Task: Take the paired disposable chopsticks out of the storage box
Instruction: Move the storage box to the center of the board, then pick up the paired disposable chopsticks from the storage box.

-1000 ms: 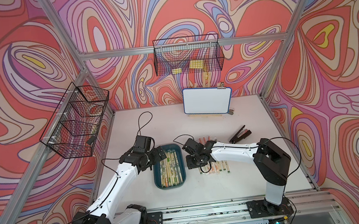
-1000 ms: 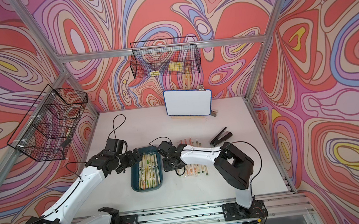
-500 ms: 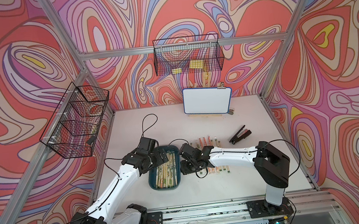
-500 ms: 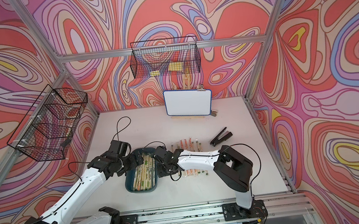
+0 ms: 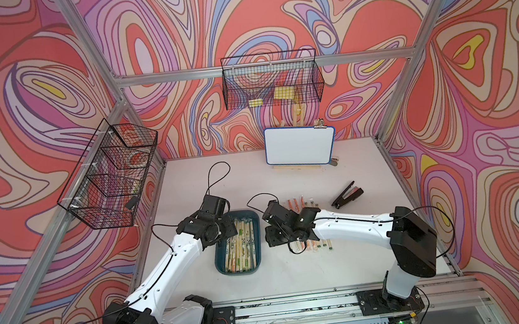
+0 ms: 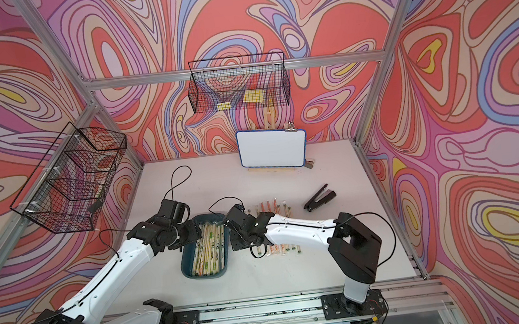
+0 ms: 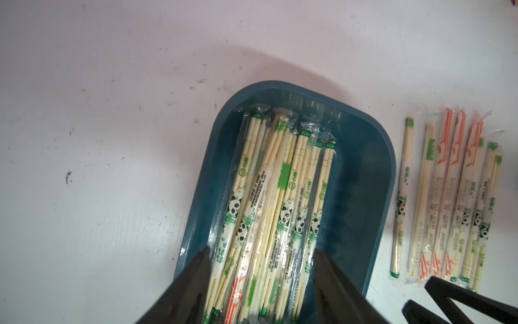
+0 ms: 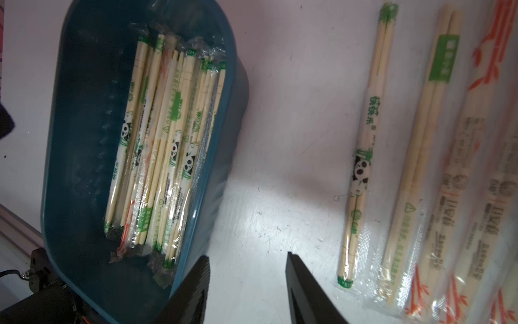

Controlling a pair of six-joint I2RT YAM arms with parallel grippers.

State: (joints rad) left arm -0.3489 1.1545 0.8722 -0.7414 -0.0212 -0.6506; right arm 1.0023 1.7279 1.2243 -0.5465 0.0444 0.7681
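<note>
Where the two arms converge near the middle of the surface (image 5: pixel 297 280), the storage box (image 5: pixel 239 272) lies with its long sides running 6 to 12 o'clock. It is a shallow teal-blue tray with rounded corners and low walls. Inside it the paired disposable chopsticks (image 5: pixel 242 243) lie lengthwise in a loose pile, pale bamboo in clear sleeves printed with green bamboo, pandas and some orange. At 3 o'clock of the box, a row of sleeved pairs (image 5: pixel 318 246) lies side by side on the surface, partly under the right arm (image 5: pixel 350 225).

Both top views hide the gaps of the jaws behind the wrists. The left wrist view shows the left jaws part open astride one end of the pile, a finger (image 7: pixel 193 283) at each flank. I cannot tell whether they press the sleeves. The right wrist view shows the right jaws about halfway apart over bare surface between box and row, holding nothing.

The surface is pale and scuffed with dark specks. At 6 o'clock a rail (image 5: pixel 299 306) carries the arm bases. A black stapler-like tool (image 5: pixel 347 194) lies at 2 o'clock of the box. A whiteboard (image 5: pixel 300 147) stands at the 12 o'clock edge. Black wire baskets hang on the 12 o'clock wall (image 5: pixel 271 82) and the 9 o'clock wall (image 5: pixel 108 175), and both walls are swirled in red, pink and purple.
</note>
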